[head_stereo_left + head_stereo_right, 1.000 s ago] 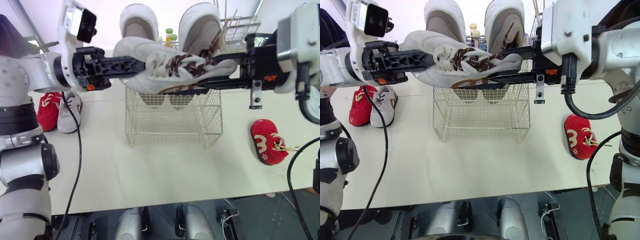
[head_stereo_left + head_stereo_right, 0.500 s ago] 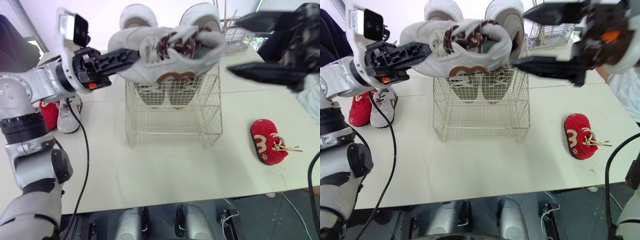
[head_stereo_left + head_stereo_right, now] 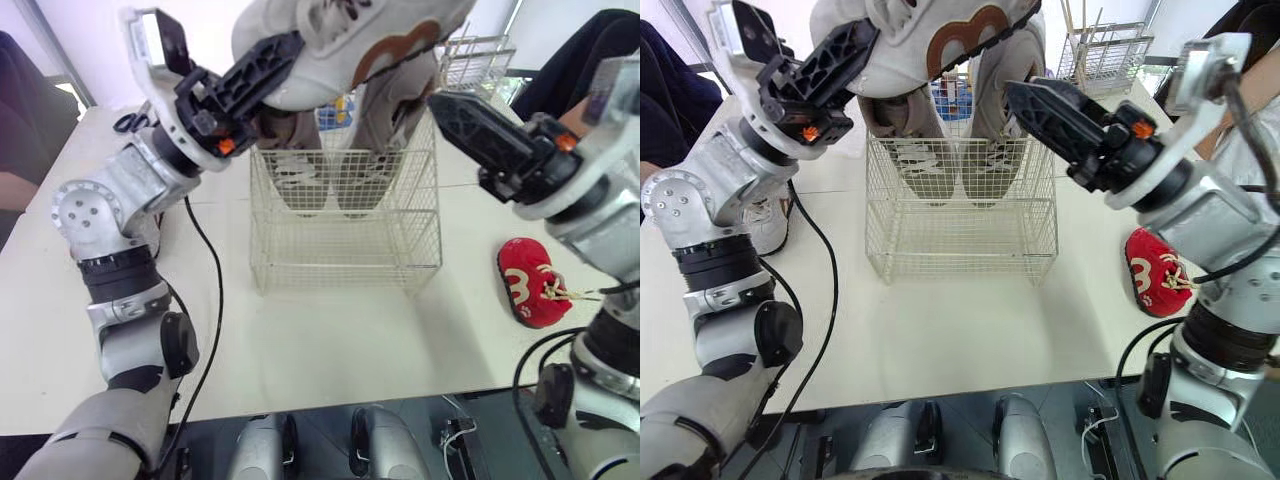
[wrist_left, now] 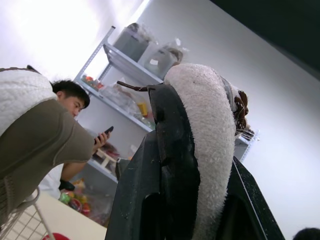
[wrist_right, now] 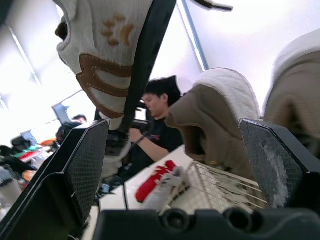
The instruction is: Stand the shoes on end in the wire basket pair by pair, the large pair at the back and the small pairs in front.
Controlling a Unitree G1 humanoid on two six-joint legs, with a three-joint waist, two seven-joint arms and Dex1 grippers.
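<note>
Table (image 3: 330,340), white top. Wire basket (image 3: 345,240) stood toward the back edge, about mid-width.

Large pair: one beige shoe (image 3: 910,150) and its mate (image 3: 990,150) stood on end, side by side, against the back wall of the basket, with their upper ends rising well above the rim. Front half of the basket was bare wire.

Left gripper (image 3: 285,55) was raised high over the basket and clamped on a small white shoe (image 3: 940,35) with brown trim and a dark sole. Left wrist view showed a black finger (image 4: 170,165) pressed flat along the fuzzy white upper. The shoe was tilted, clear of the rim and level with the tops of the large pair. Contact with them: could not tell.

Right gripper (image 5: 172,125) hung just beside the basket's right top edge, pointed toward the held shoe, with its fingers (image 5: 75,170) wide apart and nothing between them.

Red shoe (image 3: 530,285) lay on its side near the right edge of the table, well apart from the basket.

A second red shoe (image 5: 150,182) and a white shoe (image 5: 167,192) lay side by side on the table beyond the basket's left side.

Smaller wire rack (image 3: 1115,45) stood at the back right corner.

A person in a dark top (image 5: 155,120) was beyond the table.
</note>
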